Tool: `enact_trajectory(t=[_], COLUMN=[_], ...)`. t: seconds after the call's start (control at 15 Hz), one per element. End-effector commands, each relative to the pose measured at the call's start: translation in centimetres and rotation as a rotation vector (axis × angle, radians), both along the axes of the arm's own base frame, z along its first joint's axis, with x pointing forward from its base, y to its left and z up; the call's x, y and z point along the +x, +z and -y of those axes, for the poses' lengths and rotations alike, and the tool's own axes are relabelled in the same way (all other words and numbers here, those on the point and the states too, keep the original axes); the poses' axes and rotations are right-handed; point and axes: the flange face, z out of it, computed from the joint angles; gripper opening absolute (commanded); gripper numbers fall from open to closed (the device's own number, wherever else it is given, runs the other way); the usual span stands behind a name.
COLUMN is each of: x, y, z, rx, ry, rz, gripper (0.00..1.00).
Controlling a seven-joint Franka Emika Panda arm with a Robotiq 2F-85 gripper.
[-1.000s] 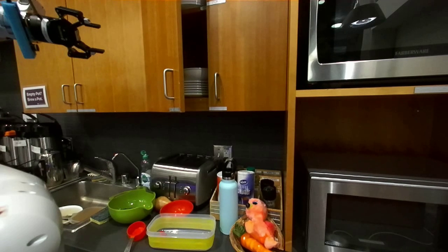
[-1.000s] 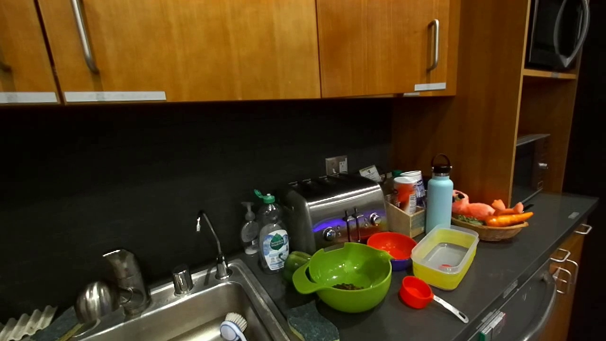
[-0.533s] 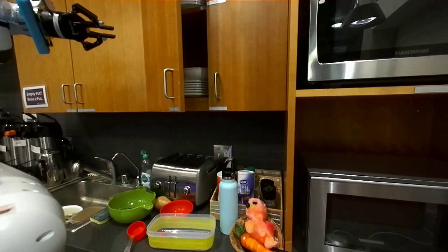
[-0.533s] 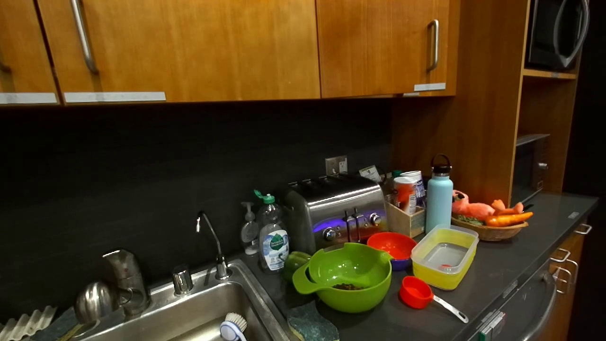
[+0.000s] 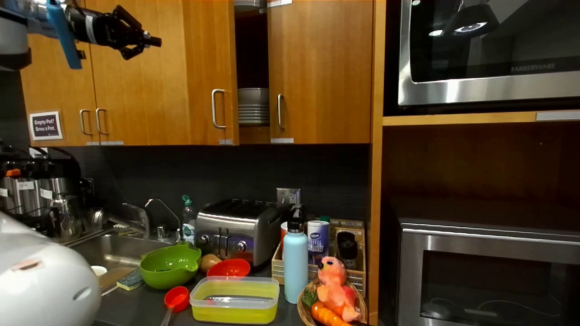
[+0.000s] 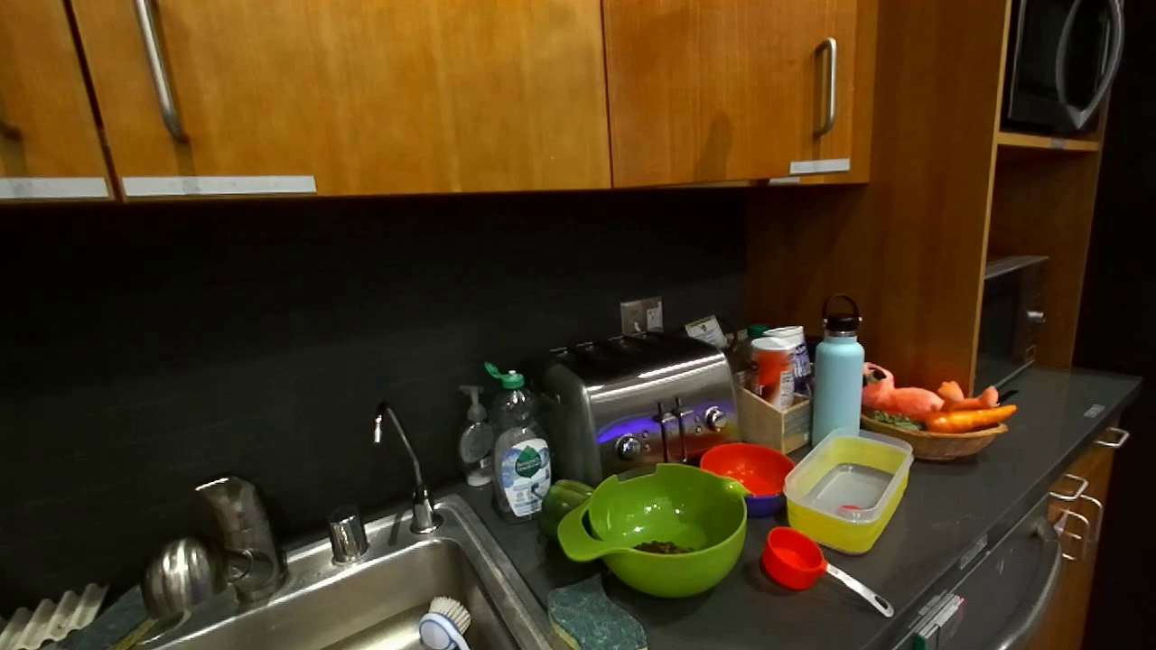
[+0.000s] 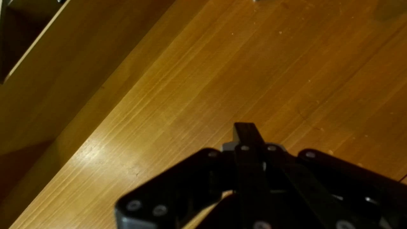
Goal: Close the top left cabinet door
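The top left cabinet door (image 5: 210, 54) is honey-brown wood with a silver bar handle (image 5: 217, 108) low near its right edge. It stands ajar, with a dark gap at its right side where stacked plates (image 5: 253, 106) show. In an exterior view the same door (image 6: 704, 81) appears with a faint shadow on it. My gripper (image 5: 156, 41) is up to the left of the handle, in front of the wooden fronts, shut with nothing between its fingers. In the wrist view, the gripper (image 7: 244, 130) points at a plain wooden surface (image 7: 222, 79); contact cannot be judged.
Right of the gap is a matching door (image 5: 321, 68) with its handle near its left edge. A microwave (image 5: 489, 50) sits farther right. Below, the counter holds a toaster (image 5: 240, 231), a green bowl (image 5: 170, 267), a blue bottle (image 5: 296, 267) and a yellow container (image 5: 234, 303).
My gripper has moved to the right along the cabinet fronts, and its jaws have gone from open to shut. A shadow has appeared on the door. The door itself looks unmoved.
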Motion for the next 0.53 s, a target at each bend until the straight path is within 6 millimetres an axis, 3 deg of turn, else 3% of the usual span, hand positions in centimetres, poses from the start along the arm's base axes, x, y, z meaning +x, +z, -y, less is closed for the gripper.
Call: enact_trajectory(t=[0.0, 0.47], x=[3.0, 8.3], y=[0.8, 1.7], z=[1.5, 6.3], rx=[0.017, -0.027], ry=[0.021, -0.06], rz=[0.022, -0.008], gripper=[0.0, 0.0])
